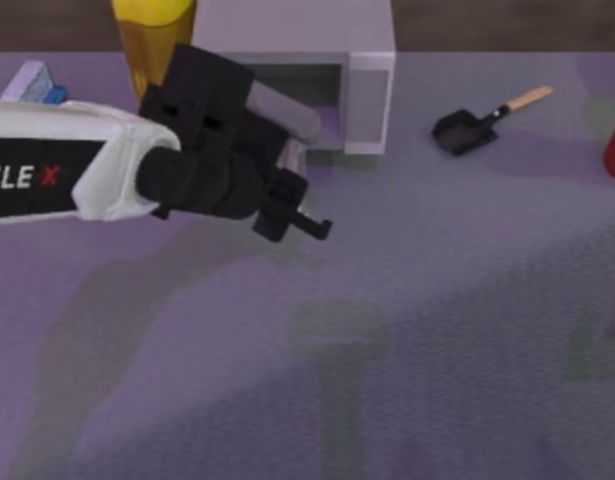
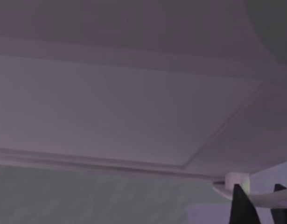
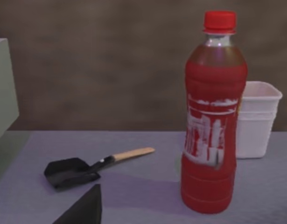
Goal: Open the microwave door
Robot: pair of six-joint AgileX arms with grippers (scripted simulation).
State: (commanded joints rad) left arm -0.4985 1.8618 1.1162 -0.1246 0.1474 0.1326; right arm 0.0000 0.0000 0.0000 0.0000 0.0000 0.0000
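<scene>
The light grey microwave [image 1: 317,30] stands at the back of the table in the top view. Its microwave door [image 1: 287,108] is swung partway out toward the front, showing the cavity. My left arm partly covers it. My left gripper [image 1: 305,222] sits at the door's free edge. In the left wrist view the door panel [image 2: 110,102] fills the picture. There the pale handle [image 2: 236,178] runs between the two dark fingertips [image 2: 241,205], and the gripper is shut on it. One dark fingertip [image 3: 89,203] of my right gripper shows in the right wrist view, far from the microwave.
A tall yellow container [image 1: 152,35] stands left of the microwave, beside a small blue-and-white item [image 1: 37,85]. A black scoop with a wooden handle [image 1: 477,122] lies to the microwave's right. A red bottle [image 3: 211,116] and a white cup [image 3: 257,119] stand at the right edge.
</scene>
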